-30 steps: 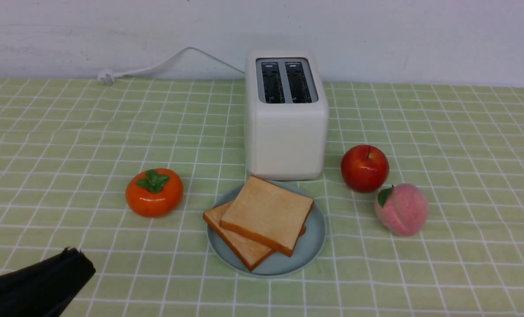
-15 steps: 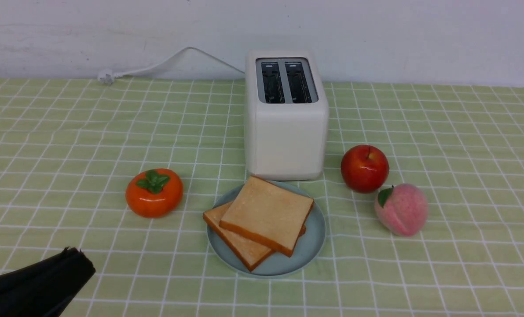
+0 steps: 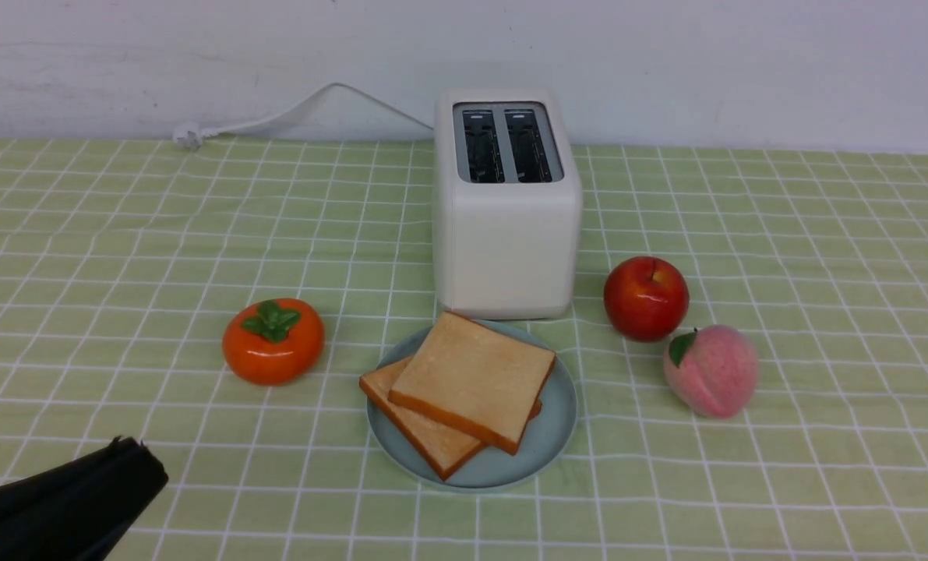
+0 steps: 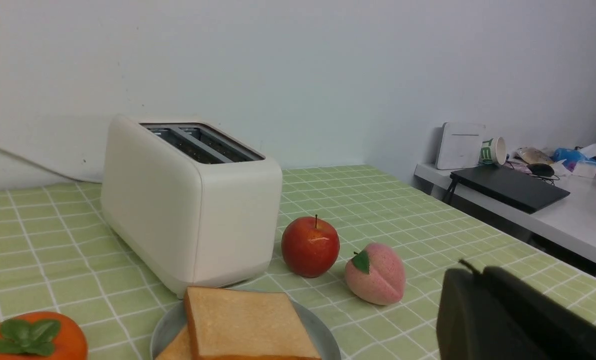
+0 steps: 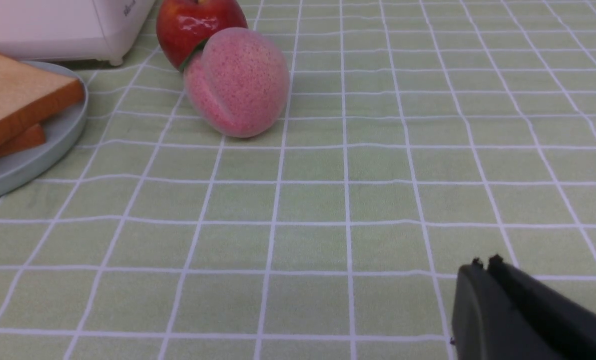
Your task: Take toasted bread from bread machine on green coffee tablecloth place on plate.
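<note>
In the front view, two square golden-tan slices of toasted bread (image 3: 464, 393) with darker orange-brown crusts lie stacked and slightly askew on the round pale blue-grey plate (image 3: 551, 436), which sits near the middle of the light yellow-green tablecloth (image 3: 822, 257) with its grid of thin white lines, just in front of the white boxy two-slot bread machine (image 3: 506, 234); both slots show no bread. The black left gripper (image 3: 128, 452) hangs over the near left corner of the cloth, well apart from the plate, its fingers pressed together with nothing between them. A glossy orange persimmon with a green leaf cap (image 3: 273, 340) lies between that corner and the plate, a shiny red apple (image 3: 646, 298) and a fuzzy pink peach (image 3: 710, 371) sit toward the right edge, and the white power cord (image 3: 276, 117) trails along the far edge. The right gripper does not appear here. The left wrist view shows the left gripper (image 4: 470, 285) closed, the toast (image 4: 245, 322) and plate (image 4: 165, 330) well clear of it, and a white side desk (image 4: 568, 220) beyond the cloth's right edge bearing a black laptop (image 4: 510, 182), unseen elsewhere. The right wrist view alone reveals the right gripper (image 5: 483, 267), fingers shut and empty over bare cloth, with the toast (image 5: 17, 95) far across beyond the peach (image 5: 237, 82).
</note>
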You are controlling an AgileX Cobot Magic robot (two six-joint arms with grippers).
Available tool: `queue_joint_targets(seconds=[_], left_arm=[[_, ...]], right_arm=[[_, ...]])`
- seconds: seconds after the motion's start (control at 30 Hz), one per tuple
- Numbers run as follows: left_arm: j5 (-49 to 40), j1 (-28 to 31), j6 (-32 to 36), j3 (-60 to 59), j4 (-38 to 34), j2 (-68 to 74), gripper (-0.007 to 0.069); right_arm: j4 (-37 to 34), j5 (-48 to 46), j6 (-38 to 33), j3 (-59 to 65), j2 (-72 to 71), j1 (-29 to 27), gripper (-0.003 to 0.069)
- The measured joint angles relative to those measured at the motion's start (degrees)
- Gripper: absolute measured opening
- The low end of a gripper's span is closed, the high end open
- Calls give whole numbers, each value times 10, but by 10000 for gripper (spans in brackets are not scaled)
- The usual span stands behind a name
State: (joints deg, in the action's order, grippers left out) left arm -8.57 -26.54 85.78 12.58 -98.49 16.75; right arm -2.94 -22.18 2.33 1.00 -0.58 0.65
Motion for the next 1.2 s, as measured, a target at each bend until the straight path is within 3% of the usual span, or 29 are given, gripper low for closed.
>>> queue_joint_targets(seconds=[0.43, 0.53, 0.57, 0.6, 0.63, 0.67, 0.7, 0.73, 0.9, 1.03, 1.2], left_arm=[[82, 0, 2, 0, -4, 0, 17], [86, 0, -24, 0, 37, 0, 17], [86, 0, -68, 0, 99, 0, 17], [86, 0, -76, 0, 109, 0, 17], [86, 0, -162, 0, 214, 0, 17], [86, 0, -174, 0, 214, 0, 17], [86, 0, -298, 0, 342, 0, 17], [86, 0, -367, 0, 408, 0, 17], [69, 0, -614, 0, 654, 0, 17], [57, 0, -714, -1, 761, 0, 17], [63, 13, -769, -3, 825, 0, 17]], right_arm=[[0, 0, 0, 0, 0, 0, 15], [0, 0, 0, 0, 0, 0, 18], [0, 0, 0, 0, 0, 0, 19], [0, 0, 0, 0, 0, 0, 20], [0, 0, 0, 0, 0, 0, 22], [0, 0, 0, 0, 0, 0, 22], [0, 0, 0, 0, 0, 0, 24], [0, 0, 0, 0, 0, 0, 25], [0, 0, 0, 0, 0, 0, 32], [1, 0, 0, 0, 0, 0, 33], [1, 0, 0, 0, 0, 0, 38]])
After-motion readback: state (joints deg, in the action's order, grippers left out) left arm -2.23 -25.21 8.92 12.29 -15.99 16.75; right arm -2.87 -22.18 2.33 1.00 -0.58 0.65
